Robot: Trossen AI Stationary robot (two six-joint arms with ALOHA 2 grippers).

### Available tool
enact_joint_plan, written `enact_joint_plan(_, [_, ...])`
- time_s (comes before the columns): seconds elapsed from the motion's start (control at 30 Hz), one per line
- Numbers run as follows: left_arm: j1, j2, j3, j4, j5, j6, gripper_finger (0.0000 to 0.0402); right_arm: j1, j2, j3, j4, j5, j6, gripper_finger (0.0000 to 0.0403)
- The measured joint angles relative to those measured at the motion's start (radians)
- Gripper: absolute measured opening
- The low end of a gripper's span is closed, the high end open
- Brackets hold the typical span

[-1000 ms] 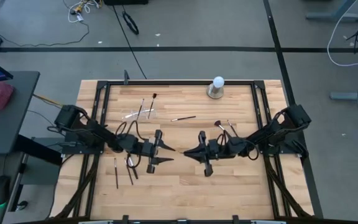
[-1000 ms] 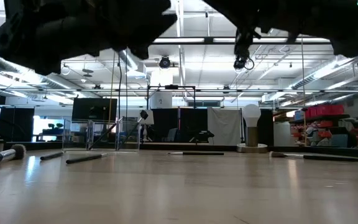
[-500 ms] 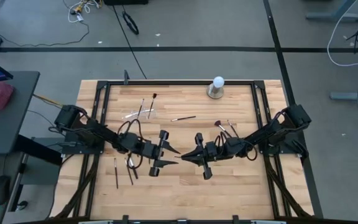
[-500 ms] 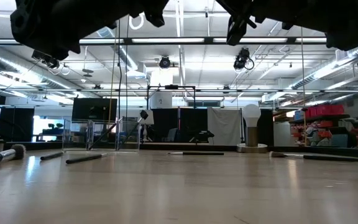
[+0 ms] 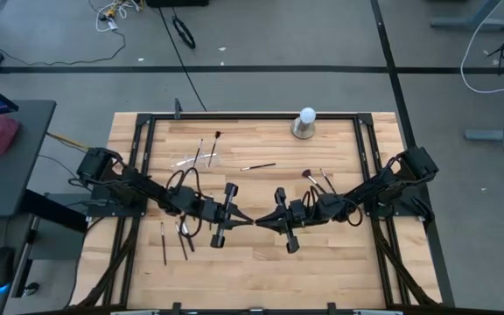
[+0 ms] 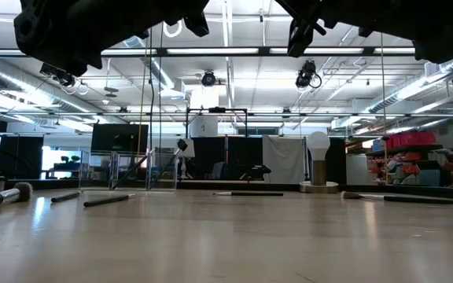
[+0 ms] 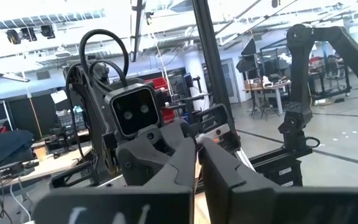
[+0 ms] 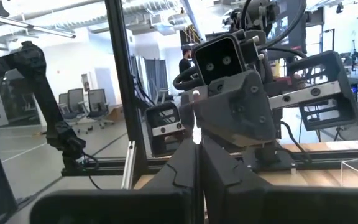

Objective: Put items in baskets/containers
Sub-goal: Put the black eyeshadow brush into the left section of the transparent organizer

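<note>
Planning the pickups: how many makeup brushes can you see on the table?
8 brushes: two by the clear holder, one mid-table, two on the right, three front left; more may be hidden.

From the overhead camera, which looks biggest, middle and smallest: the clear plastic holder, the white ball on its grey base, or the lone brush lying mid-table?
1. Clear see-through plastic holder, the widest footprint.
2. Lone thin dark-handled brush, nearly as long as the holder but far thinner.
3. White ball on a grey round base, the most compact.
The holder and brush are close in length, so that ranking is unsure.
</note>
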Motion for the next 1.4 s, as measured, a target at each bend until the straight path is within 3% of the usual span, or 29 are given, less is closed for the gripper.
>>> enact_joint_plan(0.17, [-0.001, -0.004, 0.000, -0.027, 0.008, -0.037, 0.0018, 0.000, -0.011, 0.000, -0.045, 0.010, 0.003, 0.0030])
enact_joint_plan(0.37, [-0.004, -0.166, 0.000, -0.340, -0.031, -0.097, 0.0010, 0.000, -0.176, -0.001, -0.354, 0.133, 0.008, 0.0105])
enact_joint_plan(0.5, [-0.025, -0.359, 0.001, -0.691, -0.227, -0.130, 0.0013, 0.016, -0.283, -0.001, -0.527, 0.229, 0.010, 0.0151])
enact_joint_plan(0.7, [-0.042, -0.618, 0.142, -1.461, -0.578, -0.299, 0.0011, 0.029, -0.296, -0.001, -0.572, 0.243, 0.011, 0.0177])
enact_joint_plan(0.83, [-0.015, -0.709, 0.267, -1.882, -0.680, -0.444, 0.0014, 0.029, -0.257, -0.001, -0.573, 0.245, 0.033, 0.0174])
enact_joint_plan(0.93, [0.036, -0.756, 0.338, -2.092, -0.714, -0.516, 0.0011, 0.029, -0.222, -0.001, -0.555, 0.245, 0.053, 0.0168])
enact_joint_plan(1.23, [0.303, -0.811, 0.315, -2.267, -0.715, -0.513, 0.0013, 0.029, -0.165, -0.001, -0.497, 0.237, 0.065, 0.0157])
enact_joint_plan(1.4, [0.434, -0.811, 0.237, -2.253, -0.615, -0.487, 0.0015, 0.029, -0.166, -0.001, -0.481, 0.236, 0.064, 0.0157])
